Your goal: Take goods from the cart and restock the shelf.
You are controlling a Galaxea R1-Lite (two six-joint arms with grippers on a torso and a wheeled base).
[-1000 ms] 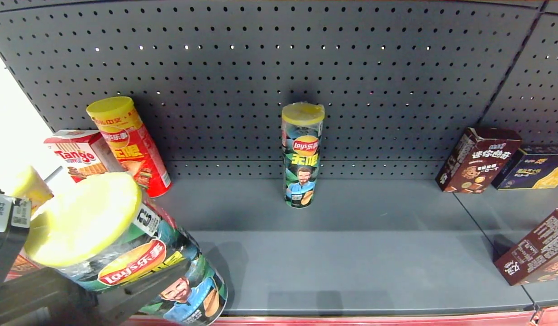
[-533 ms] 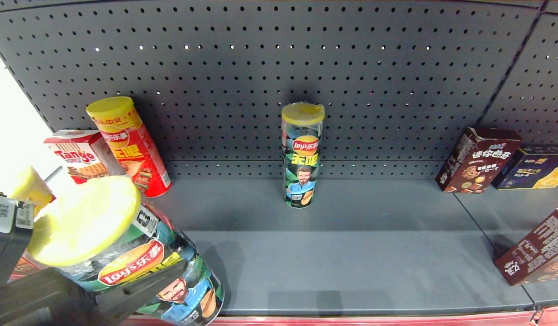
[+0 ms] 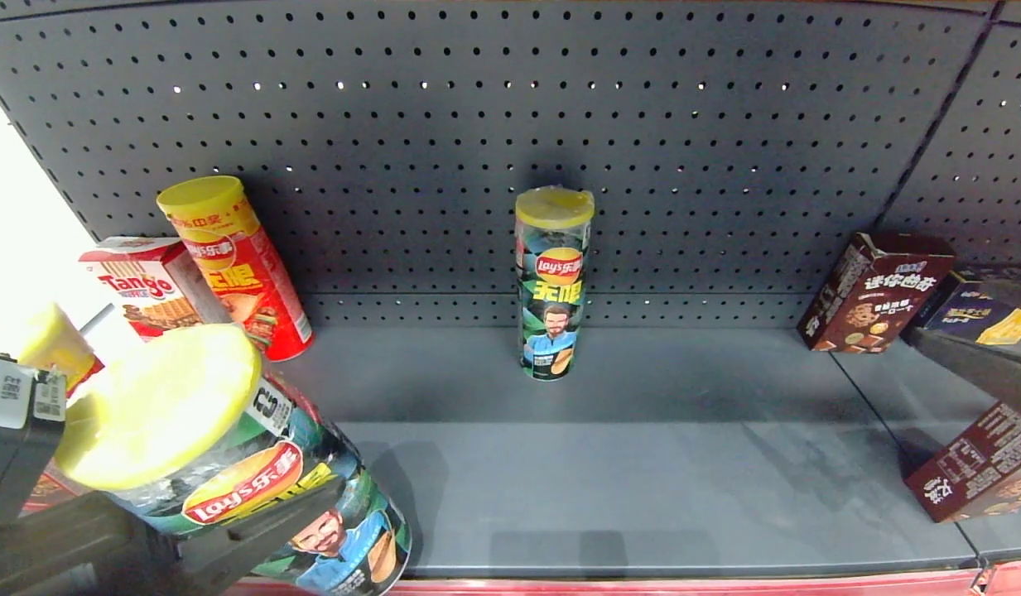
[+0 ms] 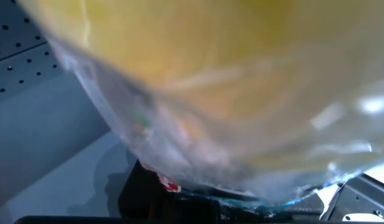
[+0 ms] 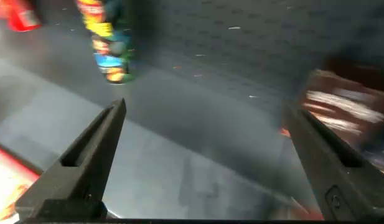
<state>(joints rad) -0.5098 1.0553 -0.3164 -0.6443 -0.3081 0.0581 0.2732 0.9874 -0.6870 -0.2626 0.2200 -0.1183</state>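
**A:** How full is the grey metal shelf [image 3: 642, 463]?

**B:** Mostly bare across the middle, so I'd judge the restocking to be at an early stage.

**A:** And the item in hand?

**B:** A green-and-blue chip can with a yellow plastic lid [image 3: 228, 463] sits tilted at the near left edge. I can't tell whether its base touches the shelf.

**A:** Anything placed already?

**B:** A matching can [image 3: 553, 285] stands upright at the far centre. A red chip can [image 3: 237, 265] leans at the far left, and brown cardboard boxes [image 3: 874, 290] sit to the right.

**A:** The grippers?

**B:** The left gripper [image 3: 162, 497] is clamped around the tilted can. The right gripper [image 5: 204, 162] is spread wide and holds nothing, over the shelf's right side.
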